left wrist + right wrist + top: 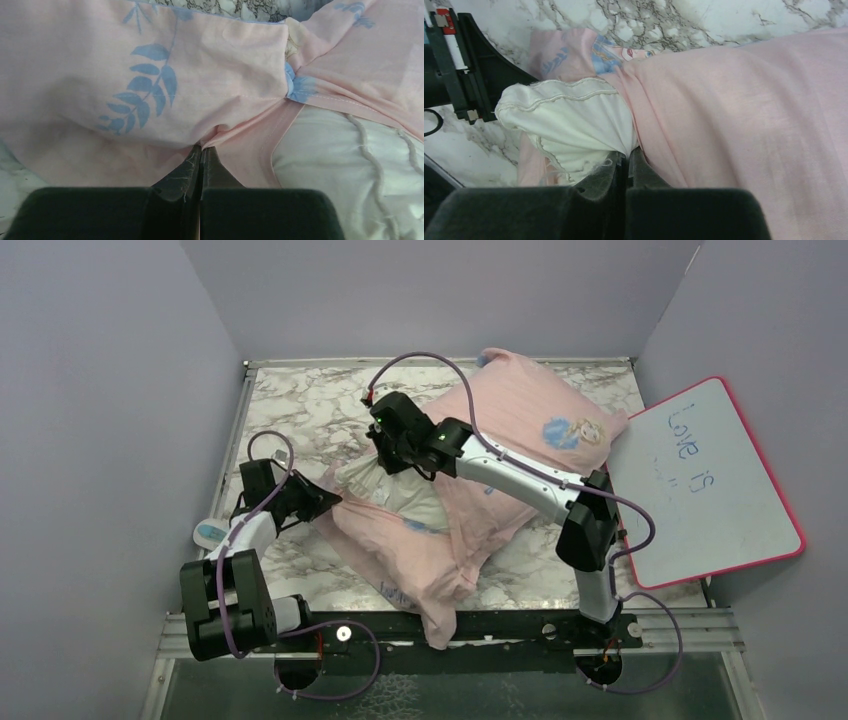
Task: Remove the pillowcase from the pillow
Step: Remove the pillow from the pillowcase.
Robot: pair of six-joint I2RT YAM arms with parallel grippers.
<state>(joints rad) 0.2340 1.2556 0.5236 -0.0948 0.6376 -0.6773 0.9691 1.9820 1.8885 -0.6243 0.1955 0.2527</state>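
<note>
Top external view: the pillowcase [520,415] is being shown lying diagonally across the table [300,400], long axis running upper right to lower left, mouth toward the left. Its hem is being pinched by the closed left gripper [322,498]. The pillow [400,498], bared just right of it, is apparently being clamped by the closed right gripper [392,458].

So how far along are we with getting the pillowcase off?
Done: one white end of the pillow shows out of the pillowcase opening. In hand: left hand is shut on the case's hem, right hand shut on the bare pillow end, it seems. Left: most of the pillow sits inside the case and must be pulled free.
</note>
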